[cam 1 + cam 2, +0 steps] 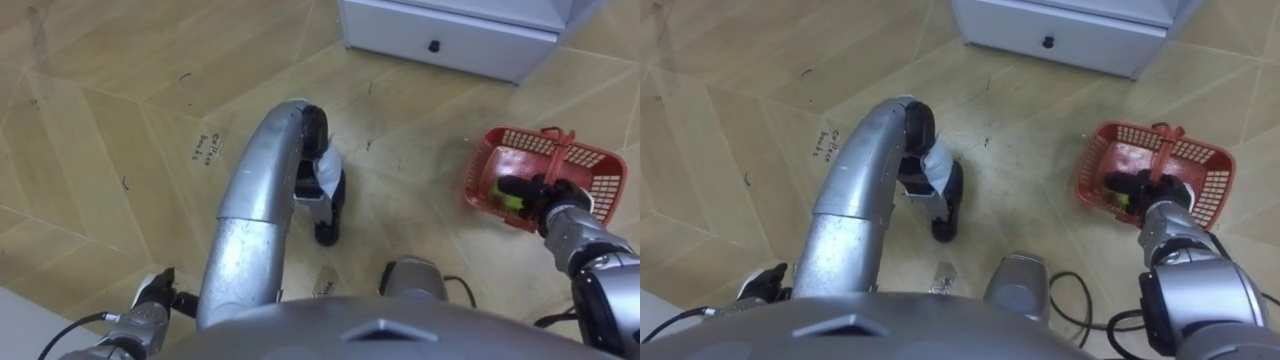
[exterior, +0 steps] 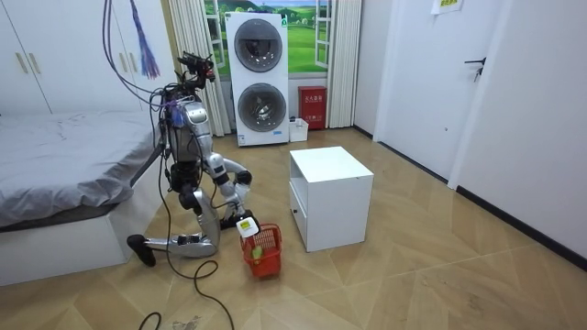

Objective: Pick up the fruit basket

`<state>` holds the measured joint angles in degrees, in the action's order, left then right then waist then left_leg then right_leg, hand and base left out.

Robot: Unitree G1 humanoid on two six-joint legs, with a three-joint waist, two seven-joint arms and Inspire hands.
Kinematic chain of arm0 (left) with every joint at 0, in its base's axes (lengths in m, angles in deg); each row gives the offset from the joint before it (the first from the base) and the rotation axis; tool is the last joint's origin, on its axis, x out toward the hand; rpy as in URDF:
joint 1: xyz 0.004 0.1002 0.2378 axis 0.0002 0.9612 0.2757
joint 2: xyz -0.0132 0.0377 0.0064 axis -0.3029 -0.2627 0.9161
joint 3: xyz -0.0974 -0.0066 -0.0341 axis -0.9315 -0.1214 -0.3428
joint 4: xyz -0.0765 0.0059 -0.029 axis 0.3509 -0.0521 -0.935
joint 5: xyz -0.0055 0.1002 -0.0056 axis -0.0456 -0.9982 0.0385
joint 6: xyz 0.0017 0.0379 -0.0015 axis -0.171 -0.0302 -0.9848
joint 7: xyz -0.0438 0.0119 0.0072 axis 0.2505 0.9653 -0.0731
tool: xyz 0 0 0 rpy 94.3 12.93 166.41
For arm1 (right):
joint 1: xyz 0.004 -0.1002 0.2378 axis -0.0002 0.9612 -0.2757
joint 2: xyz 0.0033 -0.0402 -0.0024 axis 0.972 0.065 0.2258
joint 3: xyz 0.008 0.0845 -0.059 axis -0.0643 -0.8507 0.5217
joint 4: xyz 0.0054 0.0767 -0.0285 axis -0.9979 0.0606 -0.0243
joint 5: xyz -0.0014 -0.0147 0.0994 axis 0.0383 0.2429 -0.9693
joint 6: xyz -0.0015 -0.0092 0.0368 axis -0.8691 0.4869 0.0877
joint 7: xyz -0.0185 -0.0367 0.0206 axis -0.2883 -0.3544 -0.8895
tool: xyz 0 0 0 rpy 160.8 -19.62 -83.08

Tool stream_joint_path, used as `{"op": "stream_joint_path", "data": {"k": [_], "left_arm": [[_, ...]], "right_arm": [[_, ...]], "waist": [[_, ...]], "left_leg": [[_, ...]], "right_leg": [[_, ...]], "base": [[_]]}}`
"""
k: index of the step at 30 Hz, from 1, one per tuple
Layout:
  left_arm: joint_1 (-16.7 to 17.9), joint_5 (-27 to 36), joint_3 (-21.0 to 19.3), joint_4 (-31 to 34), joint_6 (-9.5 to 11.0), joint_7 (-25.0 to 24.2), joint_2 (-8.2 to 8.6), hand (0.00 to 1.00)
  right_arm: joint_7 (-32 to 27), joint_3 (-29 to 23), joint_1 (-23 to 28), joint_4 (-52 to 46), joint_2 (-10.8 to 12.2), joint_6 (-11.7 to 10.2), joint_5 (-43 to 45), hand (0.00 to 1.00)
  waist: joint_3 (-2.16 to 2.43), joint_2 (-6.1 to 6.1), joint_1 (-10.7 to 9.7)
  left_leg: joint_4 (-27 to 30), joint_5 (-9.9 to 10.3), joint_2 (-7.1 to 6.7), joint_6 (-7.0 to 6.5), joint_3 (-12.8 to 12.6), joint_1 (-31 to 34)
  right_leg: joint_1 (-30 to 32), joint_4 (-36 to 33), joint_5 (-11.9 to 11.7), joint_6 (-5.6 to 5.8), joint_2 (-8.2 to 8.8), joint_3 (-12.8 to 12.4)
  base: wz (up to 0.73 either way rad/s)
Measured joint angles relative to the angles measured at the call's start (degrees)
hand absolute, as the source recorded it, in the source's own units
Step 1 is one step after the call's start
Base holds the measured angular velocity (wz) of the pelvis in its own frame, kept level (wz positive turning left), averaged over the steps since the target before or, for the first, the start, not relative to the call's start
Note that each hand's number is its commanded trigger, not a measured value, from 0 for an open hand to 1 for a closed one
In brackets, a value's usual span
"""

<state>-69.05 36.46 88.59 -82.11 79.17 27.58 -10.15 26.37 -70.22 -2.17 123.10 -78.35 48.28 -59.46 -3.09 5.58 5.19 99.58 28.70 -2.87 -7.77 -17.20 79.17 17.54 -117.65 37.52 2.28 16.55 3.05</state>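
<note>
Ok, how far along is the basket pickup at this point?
Done: the robot kneels on the floor by the white cabinet, within reach of the red basket. In hand: the right hand is at the basket's handle, beside a yellow-green fruit; a grip isn't discernible. Left: lifting, since the basket appears to rest on the floor. The left hand sits idle at lower left.

The fruit basket (image 1: 505,155) sits on the floor (image 1: 120,120), with the cabinet (image 1: 450,35) beyond it.

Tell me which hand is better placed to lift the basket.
Right hand: it is by the handle of the red basket. The left hand is far away on the other side.
</note>
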Motion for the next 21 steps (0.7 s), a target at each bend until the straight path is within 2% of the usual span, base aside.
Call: {"op": "stream_joint_path", "data": {"k": [4, 6, 9, 10, 12, 14, 15, 16, 18, 19, 21], "left_arm": [[0.0, 0.06, -0.72, 1.88, -0.19, -0.44, 0.0, 0.0], [-0.84, 0.02, -1.21, 2.07, -0.68, -0.75, 0.0, 0.0], [-2.04, 0.07, -2.74, 1.95, -1.04, -0.74, -0.12, 0.0], [-2.83, 0.09, -3.21, 1.84, -1.18, -0.7, -0.33, 0.0], [-4.63, 0.2, -3.5, 2.03, -1.23, -0.66, -0.77, 0.0], [-5.14, 0.09, -4.23, 2.25, -1.44, -0.64, -0.74, 0.0], [-5.54, 0.07, -4.56, 2.55, -1.56, -0.46, -0.78, 0.0], [-5.83, 0.05, -4.74, 2.58, -1.61, -0.39, -0.78, 0.0], [-6.2, -0.07, -5.48, 3.03, -1.82, 0.07, -0.7, 0.0], [-6.16, -0.2, -5.49, 3.34, -1.9, 0.19, -0.6, 0.0], [-4.64, -0.64, -6.95, 5.11, -2.69, 0.26, 0.24, 0.0]], "right_arm": [[-0.02, -0.01, -0.14, -1.33, -0.01, 0.0, -0.03, 1.0], [-0.22, 0.0, -0.14, -3.71, -0.01, 0.0, 0.52, 1.0], [-0.59, 0.0, -0.15, -7.03, 0.13, 0.01, 1.97, 1.0], [-0.76, 0.0, -0.15, -8.44, 0.17, 0.01, 2.43, 1.0], [-1.3, 0.01, -0.19, -10.67, 0.12, 0.05, 4.78, 1.0], [-2.09, 0.03, -0.09, -13.47, 0.1, 0.08, 6.6, 1.0], [-2.23, 0.13, 0.02, -15.41, 0.12, 0.15, 7.33, 1.0], [-2.27, 0.11, 0.01, -16.22, 0.12, 0.25, 7.96, 1.0], [-2.28, 0.12, 0.02, -17.72, 0.11, 1.15, 8.95, 1.0], [-2.22, 0.12, 0.02, -18.11, 0.11, 1.59, 9.07, 1.0], [-2.17, 0.08, 0.14, -20.84, 0.16, 3.16, 8.5, 1.0]], "waist": [[-0.24, 0.72, -0.25], [-0.1, 1.39, -0.43], [-0.03, 1.48, -0.46], [0.15, 1.63, -0.52], [0.18, 2.49, -0.99], [0.22, 2.54, -1.65], [0.27, 2.53, -1.83], [0.28, 2.42, -1.81], [0.46, 1.6, -2.08], [0.56, 1.22, -1.96], [1.41, -0.25, -1.68]], "left_leg": [[0.22, 0.05, -0.47, 0.06, 0.28, -0.57], [0.59, 0.09, -0.54, 0.07, 0.77, -0.94], [1.88, 0.48, -0.86, 0.58, 2.73, -0.92], [2.34, 0.63, -0.89, 0.52, 3.25, -0.95], [3.05, 0.82, -0.86, 0.15, 3.87, -0.99], [3.46, 1.03, -0.61, -0.33, 4.12, -0.99], [3.42, 1.02, -0.38, -0.51, 4.12, -0.85], [3.3, 1.01, -0.03, -0.69, 4.12, -0.87], [0.58, 0.3, 0.53, -1.94, 4.14, -1.93], [-0.89, 0.09, 0.6, -2.0, 4.16, -2.61], [-9.88, -0.95, 1.47, -1.85, 4.42, -7.12]], "right_leg": [[-0.92, 0.03, 0.06, -0.12, -0.14, 0.01], [-1.75, 0.02, 0.13, -0.26, -0.35, -0.02], [-2.62, 0.02, 0.15, -0.3, -1.75, -0.17], [-2.81, 0.03, 0.15, -0.3, -2.25, -0.14], [-3.4, 0.06, 0.29, -0.13, -3.02, -0.09], [-3.58, 0.14, 0.55, -0.19, -3.64, -0.45], [-3.64, 0.66, 1.62, -0.25, -4.44, -1.21], [-3.61, 1.04, 2.17, -0.33, -5.0, -1.68], [-3.4, 5.32, 3.14, -0.02, -6.86, -3.02], [-3.2, 7.4, 3.13, -0.02, -7.08, -3.32], [-3.12, 20.85, 2.94, 0.07, -7.12, -4.66]], "base": [[0.0], [-0.05], [-0.15], [-0.08], [-0.06], [-0.11], [-0.17], [-0.16], [-0.1], [-0.26], [-0.58]]}}
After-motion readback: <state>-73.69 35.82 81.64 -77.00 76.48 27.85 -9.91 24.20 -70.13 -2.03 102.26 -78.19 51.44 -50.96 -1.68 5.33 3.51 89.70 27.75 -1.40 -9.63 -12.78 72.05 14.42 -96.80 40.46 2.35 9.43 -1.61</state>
